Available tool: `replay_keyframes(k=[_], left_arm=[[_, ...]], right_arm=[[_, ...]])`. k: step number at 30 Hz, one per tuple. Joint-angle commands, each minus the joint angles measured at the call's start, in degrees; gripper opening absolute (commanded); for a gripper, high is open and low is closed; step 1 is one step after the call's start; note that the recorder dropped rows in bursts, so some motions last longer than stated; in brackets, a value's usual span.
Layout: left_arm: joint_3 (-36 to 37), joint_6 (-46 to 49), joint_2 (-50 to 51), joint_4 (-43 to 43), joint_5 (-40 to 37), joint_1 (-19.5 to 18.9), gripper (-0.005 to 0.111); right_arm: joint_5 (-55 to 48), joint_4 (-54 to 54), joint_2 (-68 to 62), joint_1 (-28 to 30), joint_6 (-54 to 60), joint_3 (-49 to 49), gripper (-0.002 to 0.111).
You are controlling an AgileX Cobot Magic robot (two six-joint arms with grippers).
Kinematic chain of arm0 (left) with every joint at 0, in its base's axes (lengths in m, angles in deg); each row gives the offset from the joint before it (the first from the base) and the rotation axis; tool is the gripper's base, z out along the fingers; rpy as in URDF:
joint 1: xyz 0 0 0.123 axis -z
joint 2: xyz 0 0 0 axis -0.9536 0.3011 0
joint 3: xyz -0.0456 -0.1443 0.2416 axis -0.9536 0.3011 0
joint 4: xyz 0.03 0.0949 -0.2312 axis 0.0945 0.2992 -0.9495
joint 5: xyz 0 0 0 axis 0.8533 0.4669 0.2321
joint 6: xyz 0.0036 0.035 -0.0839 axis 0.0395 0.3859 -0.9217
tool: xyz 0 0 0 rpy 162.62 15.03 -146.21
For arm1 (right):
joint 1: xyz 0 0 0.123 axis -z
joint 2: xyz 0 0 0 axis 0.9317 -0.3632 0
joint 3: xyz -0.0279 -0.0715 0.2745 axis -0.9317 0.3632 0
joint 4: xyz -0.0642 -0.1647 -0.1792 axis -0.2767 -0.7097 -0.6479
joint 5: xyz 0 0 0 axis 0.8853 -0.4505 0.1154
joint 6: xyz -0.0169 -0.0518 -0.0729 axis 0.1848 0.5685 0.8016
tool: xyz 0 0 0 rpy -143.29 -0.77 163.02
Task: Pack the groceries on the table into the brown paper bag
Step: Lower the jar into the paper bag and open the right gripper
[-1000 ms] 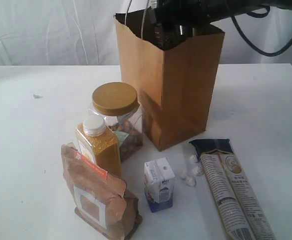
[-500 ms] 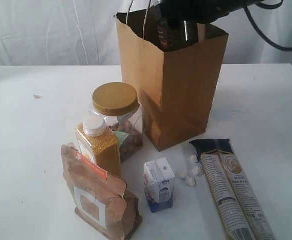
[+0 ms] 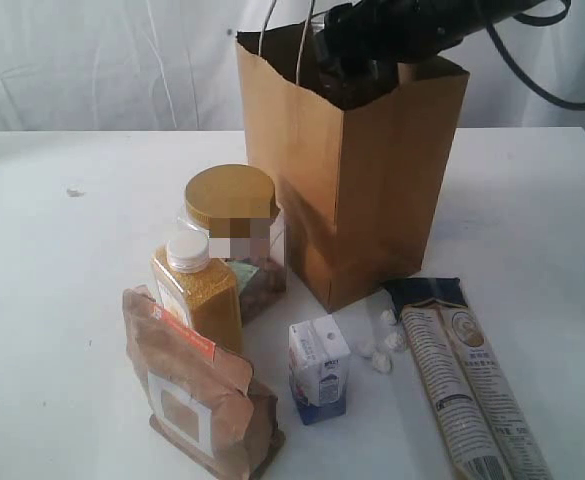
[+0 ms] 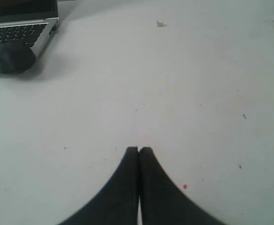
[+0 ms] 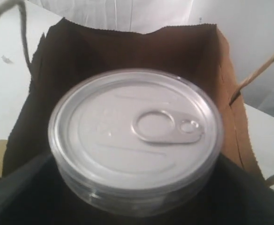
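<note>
We begin at the left, where the left gripper (image 4: 138,152) has its two black fingers pressed flat together with nothing between them. It is poised over a bare stretch of the table (image 4: 197,93), and a laptop (image 4: 19,21) with a dark mouse (image 4: 10,56) at its edge lies well apart from it. In the exterior view we find the brown pouch with orange strip (image 3: 197,400) standing at about seven o'clock from the brown paper bag (image 3: 372,190). The yellow-grain bottle (image 3: 197,295) is upright just behind the pouch, at its twelve o'clock. The gold-lidded clear jar (image 3: 234,225) stands at one o'clock of the bottle, close beside the bag's left wall. At six o'clock from the bag we see the small white-blue carton (image 3: 319,368) upright, with a few white crumpled scraps (image 3: 382,345) just to its three o'clock. The bag itself stands upright and open. At its twelve o'clock the right gripper (image 3: 357,50) reaches into the mouth, jaws spread wide and clamped on either side of the dark jar (image 5: 134,136). The jar's silver pull-ring lid faces the wrist camera; how deep it sits we cannot tell. Farthest right, at five o'clock from the bag, the long beige printed packet (image 3: 462,380) lies flat, its dark end near the bag's base.
</note>
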Motion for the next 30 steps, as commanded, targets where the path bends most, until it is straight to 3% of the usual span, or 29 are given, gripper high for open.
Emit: replay_keyframes(k=[1, 8, 15, 30], left_arm=[[0.34, 0.11, -0.15, -0.5, 0.23, 0.46, 0.0], [0.34, 0.11, -0.15, -0.5, 0.23, 0.46, 0.0], [0.34, 0.11, -0.15, -0.5, 0.23, 0.46, 0.0], [0.34, 0.11, -0.15, -0.5, 0.23, 0.46, 0.0]], right_arm=[[-0.03, -0.23, -0.57, 0.12, 0.66, -0.55, 0.07], [-1.17, -0.34, -2.03, 0.12, 0.66, -0.55, 0.07], [-3.0, -0.57, -2.03, 0.12, 0.66, -0.55, 0.084], [-3.94, -0.57, -2.03, 0.12, 0.66, -0.55, 0.084]])
